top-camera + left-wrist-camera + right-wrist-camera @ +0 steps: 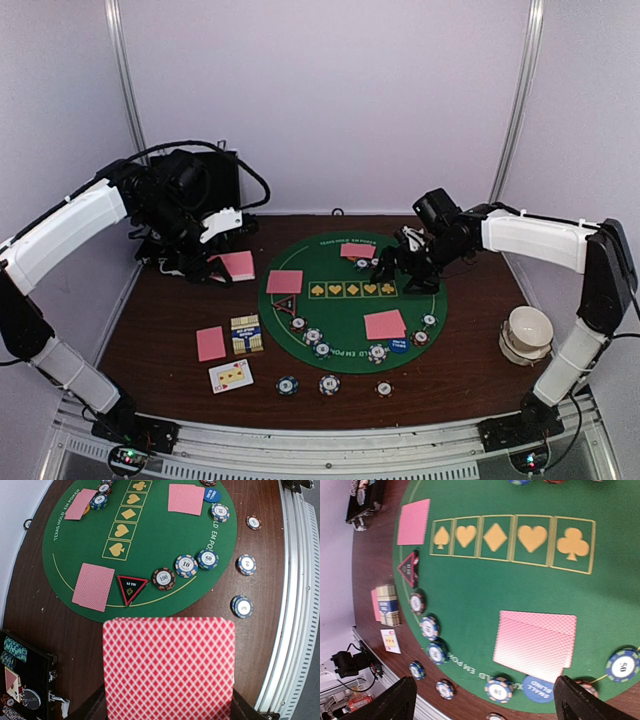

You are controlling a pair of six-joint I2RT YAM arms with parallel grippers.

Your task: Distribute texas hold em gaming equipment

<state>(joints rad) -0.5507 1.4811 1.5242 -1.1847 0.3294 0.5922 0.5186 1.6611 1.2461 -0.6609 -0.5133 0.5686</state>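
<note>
Left gripper pinches a deck of pink lattice-backed cards, pattern clear only in its wrist view; right gripper gapes wide.

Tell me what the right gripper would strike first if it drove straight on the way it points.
Probably the pink-backed cards lying on the green mat, straight ahead of the open right gripper. Depth is unclear; it could land on the blue button beside them instead.

We read "TEXAS HOLD EM POKER" round the green mat, plus spade, heart, diamond, heart and club signs. The red-brown chip shows 100, the white chip 10, the teal chip 50. The blue disc button says "SMALL BLIND".
</note>
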